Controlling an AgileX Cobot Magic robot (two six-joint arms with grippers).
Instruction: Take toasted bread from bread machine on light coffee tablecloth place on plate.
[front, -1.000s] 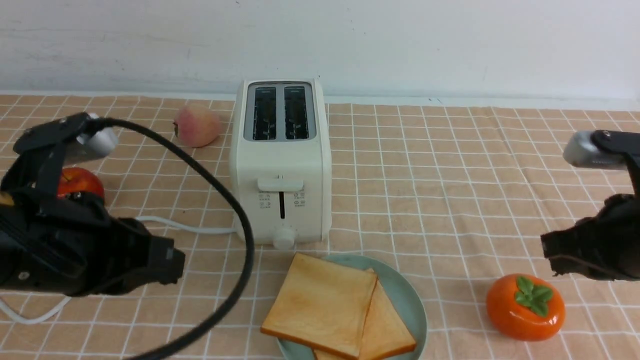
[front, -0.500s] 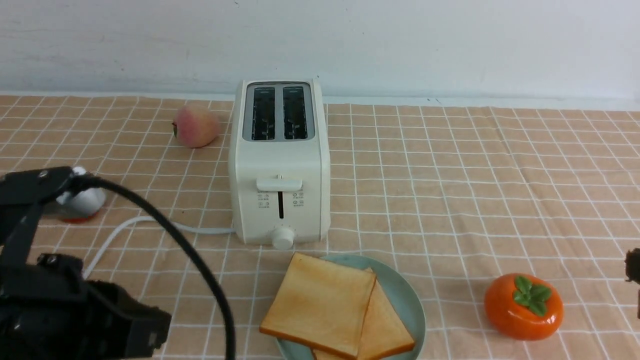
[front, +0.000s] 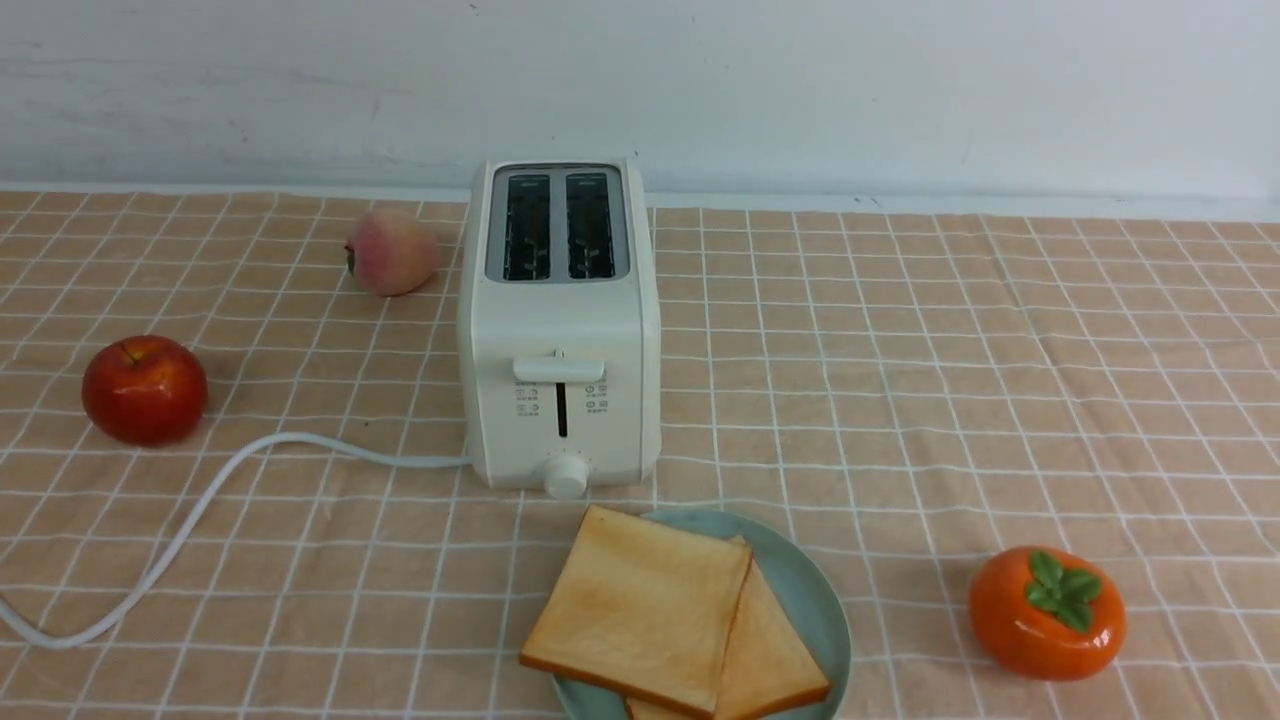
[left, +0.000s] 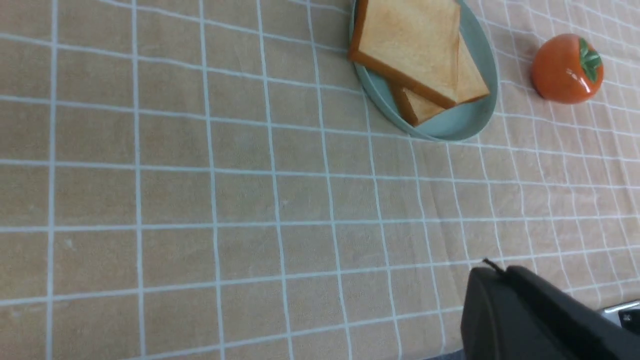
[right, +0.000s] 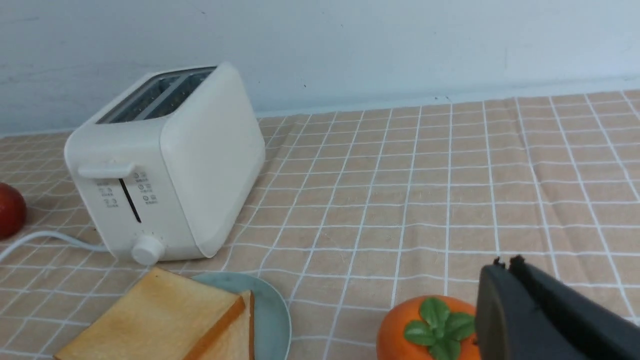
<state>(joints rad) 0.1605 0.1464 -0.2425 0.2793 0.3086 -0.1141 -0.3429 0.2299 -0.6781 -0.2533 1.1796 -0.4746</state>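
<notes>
Toasted bread (front: 640, 610): two square slices, stacked and overlapping on the plate (front: 815, 600), upper slice skewed over the lower one and overhanging the plate's rim on the robot's left. Plate set on the light coffee tablecloth (front: 900, 380) just in front of the bread machine (front: 560, 330), near its round knob (front: 566, 476) but not touching. Bread machine upright, both top slots dark with no slice showing, front lever (front: 558, 368) high on its slot, white power cord (front: 200, 510) curling away over the cloth toward the robot's left and out of view. Elsewhere on the cloth: red apple (front: 145, 390) far on the robot's left, pinkish peach (front: 392, 251) beside the bread machine's back corner on that same side, orange persimmon (front: 1047, 612) on the robot's right of the plate, apart from it. No arm anywhere in the front view. From the left wrist camera, left gripper (left: 492, 272) seen only as a dark closed tip over bare cloth, jaws pressed together, pinching nothing, well apart from the plate (left: 450, 127) and toasted bread (left: 410, 45). From the right wrist camera, right gripper (right: 505, 265) likewise a dark tip with jaws pressed together and empty, hanging just beside the persimmon (right: 425, 330), with bread machine (right: 165, 165), plate (right: 270, 310) and toasted bread (right: 155, 320) farther off.
</notes>
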